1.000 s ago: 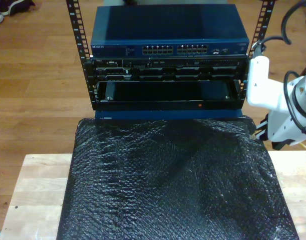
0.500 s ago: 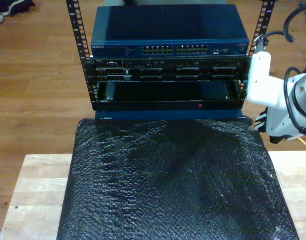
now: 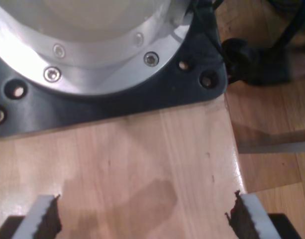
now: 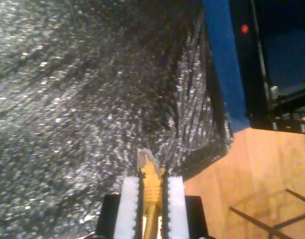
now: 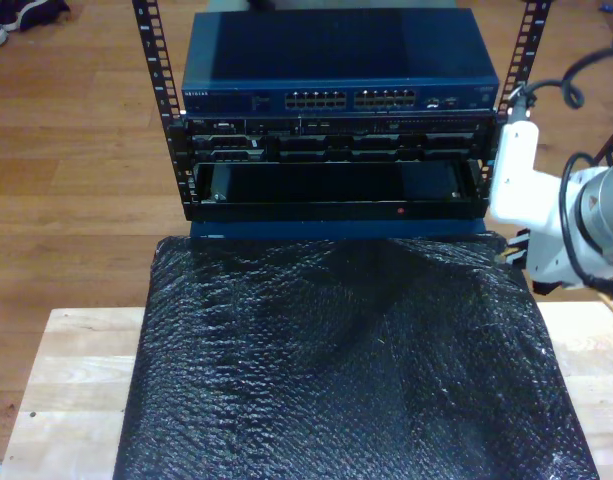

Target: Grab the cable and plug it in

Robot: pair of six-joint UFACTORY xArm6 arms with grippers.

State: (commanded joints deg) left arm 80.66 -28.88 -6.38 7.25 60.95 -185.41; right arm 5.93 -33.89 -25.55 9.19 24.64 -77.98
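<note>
Since the earlier exterior frames, the white arm (image 5: pixel 546 215) beside the rack (image 5: pixel 331 150) has stayed in about the same place near the rack's side post. My second gripper (image 4: pixel 151 191) is clamped on the cable (image 4: pixel 151 186); its two white pads (image 4: pixel 130 204) press the yellow-orange boot from both sides, with the clear plug (image 4: pixel 145 160) sticking out past the tips. The plug hangs over the black bubble wrap (image 4: pixel 67 99), near the rack's blue front edge (image 4: pixel 224 64). My first gripper (image 3: pixel 142 219) stands wide apart, holding nothing, above the wooden table (image 3: pixel 157 159), close to an arm's round base (image 3: pixel 92 55).
</note>
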